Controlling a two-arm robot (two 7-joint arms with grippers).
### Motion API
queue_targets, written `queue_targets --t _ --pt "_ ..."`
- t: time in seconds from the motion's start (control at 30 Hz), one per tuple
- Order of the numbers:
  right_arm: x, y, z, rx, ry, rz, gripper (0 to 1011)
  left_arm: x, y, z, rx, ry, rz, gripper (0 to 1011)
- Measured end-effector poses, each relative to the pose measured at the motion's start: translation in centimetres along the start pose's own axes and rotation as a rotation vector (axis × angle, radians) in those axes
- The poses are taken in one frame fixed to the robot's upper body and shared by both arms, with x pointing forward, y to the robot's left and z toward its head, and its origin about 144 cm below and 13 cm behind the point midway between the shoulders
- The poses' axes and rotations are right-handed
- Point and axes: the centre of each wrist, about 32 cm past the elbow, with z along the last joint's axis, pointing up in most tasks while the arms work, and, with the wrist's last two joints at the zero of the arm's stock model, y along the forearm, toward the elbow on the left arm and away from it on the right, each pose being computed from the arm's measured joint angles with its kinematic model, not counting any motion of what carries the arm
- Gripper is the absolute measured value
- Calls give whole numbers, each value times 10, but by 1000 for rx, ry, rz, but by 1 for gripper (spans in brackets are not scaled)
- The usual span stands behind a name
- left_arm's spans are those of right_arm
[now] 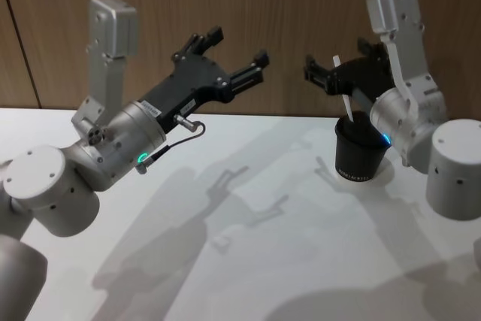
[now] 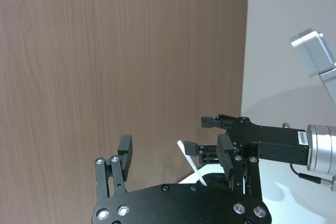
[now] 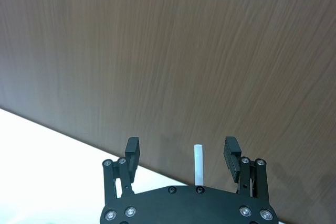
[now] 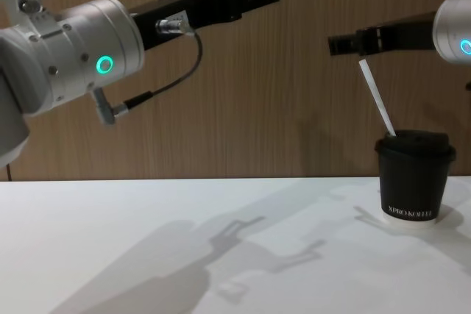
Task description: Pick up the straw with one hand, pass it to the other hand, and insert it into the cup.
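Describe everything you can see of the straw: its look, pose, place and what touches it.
The straw is thin, straight and white, plastic or paper by its look. It stands tilted in the black lidded cup, its lower end through the lid, its upper end leaning toward the robot's left and rising well above the cup. The right gripper hangs open around its top; in the right wrist view the straw stands between the fingers with a gap on each side, so nothing but the cup appears to touch it.
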Motion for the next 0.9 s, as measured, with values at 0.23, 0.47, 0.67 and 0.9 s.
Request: queue_targets --t 0.23,0.47,0.67,0.9 --pt "-2 -9 -6 37 8 2 1001 3 -11 2 19 -13 -47 1000" --pt "-3 -15 -8 59 12 4 1001 4 -21 5 33 -35 -84 1000" --pt "-5 -20 -9 71 12 8 1001 4 -28 6 40 -53 -104 1000" --pt "-6 -25 -9 79 8 14 1001 3 -33 8 41 -69 -119 1000"
